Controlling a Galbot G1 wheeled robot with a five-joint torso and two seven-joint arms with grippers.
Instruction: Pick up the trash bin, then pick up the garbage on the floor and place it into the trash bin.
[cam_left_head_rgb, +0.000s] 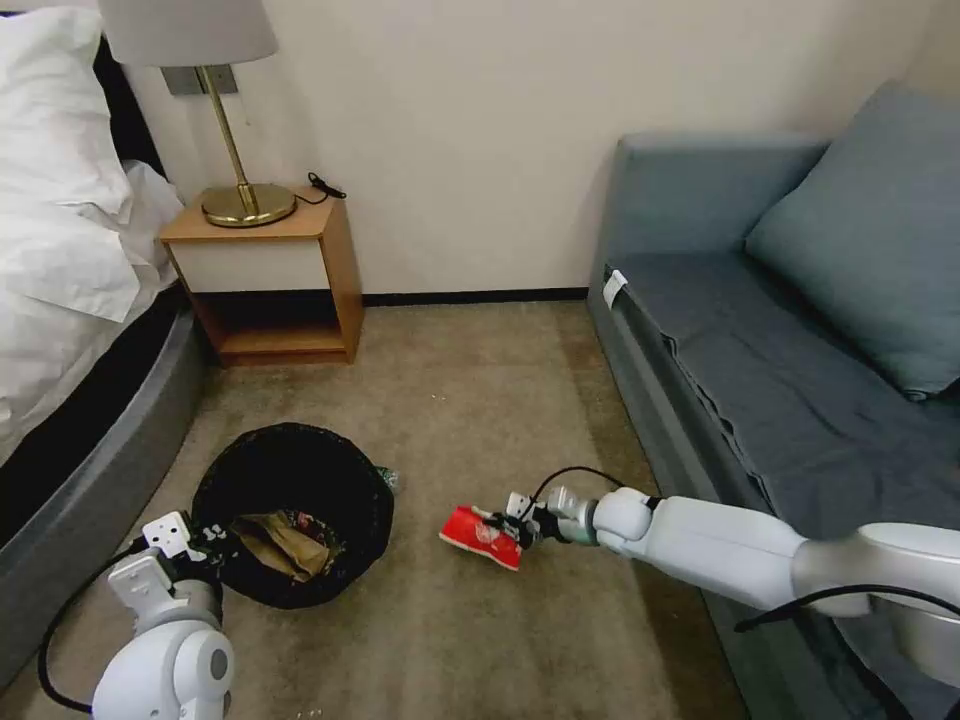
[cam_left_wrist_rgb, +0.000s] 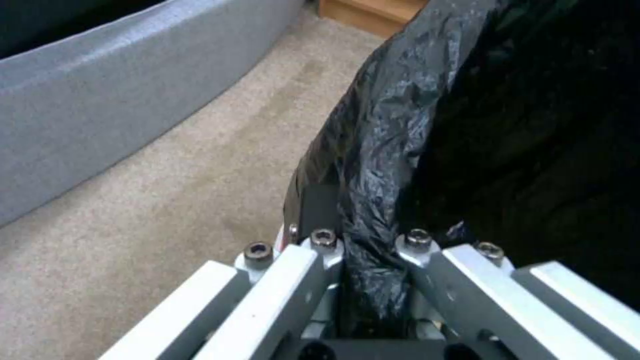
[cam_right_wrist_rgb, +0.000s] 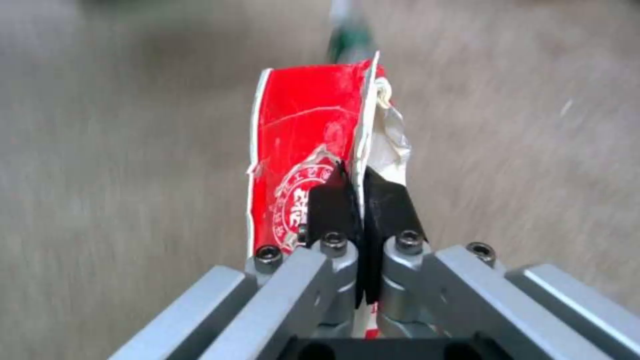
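The bin (cam_left_head_rgb: 293, 515) hangs above the carpet (cam_left_head_rgb: 470, 400) by the bed (cam_left_head_rgb: 80, 440), its rim clamped in my left gripper (cam_left_head_rgb: 205, 540); I see a tan paper bag (cam_left_head_rgb: 280, 545) inside. My right gripper (cam_left_head_rgb: 515, 530) is clenched on the red packet (cam_left_head_rgb: 482, 537), held just above the carpet, right of the bin and near the sofa (cam_left_head_rgb: 780, 330).

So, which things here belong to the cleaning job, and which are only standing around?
Job: black-lined round trash bin, gripped by left gripper; red snack packet in right gripper; tan paper bag inside bin.
Around: brass lamp, wooden nightstand, grey sofa.
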